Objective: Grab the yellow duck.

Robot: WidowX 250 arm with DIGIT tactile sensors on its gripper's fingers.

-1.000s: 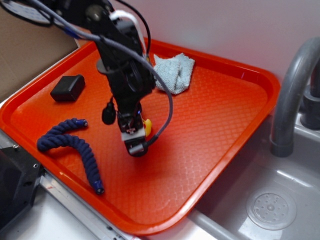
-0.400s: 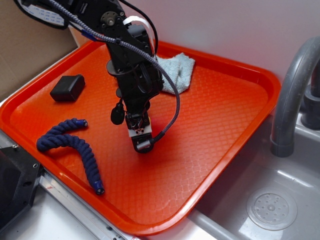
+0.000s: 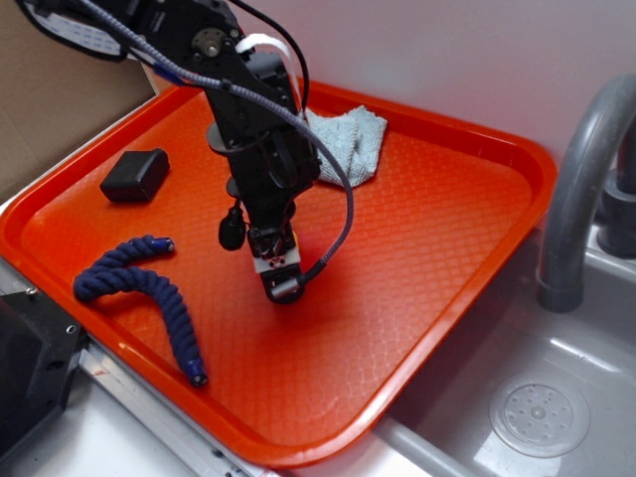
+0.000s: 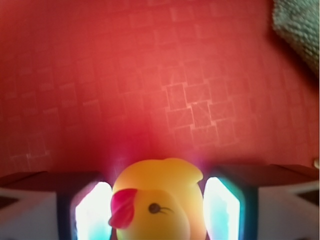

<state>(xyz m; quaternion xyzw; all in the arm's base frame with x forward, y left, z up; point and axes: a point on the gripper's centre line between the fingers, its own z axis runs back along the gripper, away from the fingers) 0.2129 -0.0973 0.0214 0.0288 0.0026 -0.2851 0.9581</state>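
Observation:
The yellow duck (image 4: pixel 165 190), with a red-orange beak and a black eye, fills the gap between my two fingers in the wrist view. Both lit pads (image 4: pixel 92 210) press against its sides. My gripper (image 4: pixel 157 202) is shut on the duck, low over the orange tray (image 4: pixel 150 75). In the exterior view the gripper (image 3: pixel 281 289) points down at the tray (image 3: pixel 427 238) near its middle. The arm and fingers hide the duck there.
On the tray lie a blue twisted rope (image 3: pixel 149 288) at the front left, a black block (image 3: pixel 134 175) at the left and a light blue cloth (image 3: pixel 348 144) at the back. A grey faucet (image 3: pixel 576 179) and sink (image 3: pixel 539 417) are to the right.
One second ago the duck showed beside the fingers. The gripper has shifted slightly right over it and now hides it; the last half second shows almost no motion.

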